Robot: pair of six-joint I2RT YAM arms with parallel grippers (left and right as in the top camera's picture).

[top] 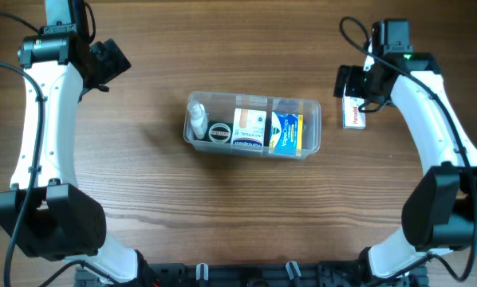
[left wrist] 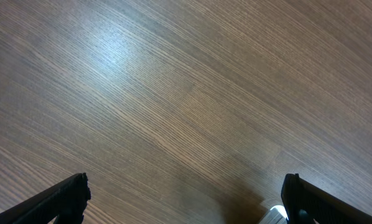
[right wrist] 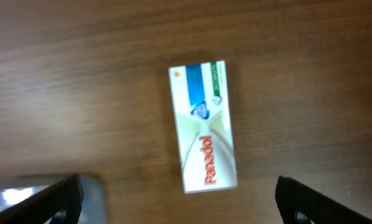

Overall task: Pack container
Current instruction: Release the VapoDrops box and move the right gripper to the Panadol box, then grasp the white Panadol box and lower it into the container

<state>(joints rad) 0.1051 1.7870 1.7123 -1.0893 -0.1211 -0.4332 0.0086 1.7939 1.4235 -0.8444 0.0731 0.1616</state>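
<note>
The clear container [top: 252, 126] is sitting mid-table, holding boxes and a bottle. The right gripper [right wrist: 176, 200] is hovering, jaws spread, over a Panadol box [right wrist: 203, 126]; the left gripper [left wrist: 185, 200] is hanging released above bare wood.

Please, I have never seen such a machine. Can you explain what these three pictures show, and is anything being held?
Two white robot arms stand at a brown wooden table. One picture looks down from above; the other two come from a camera on each wrist. In the middle is a clear rectangular plastic container already holding a small white bottle, a round tin and two small boxes. The right end effector hangs open above a white Panadol box lying on the table. The left end effector is open over bare wood. Nothing is held.
</note>
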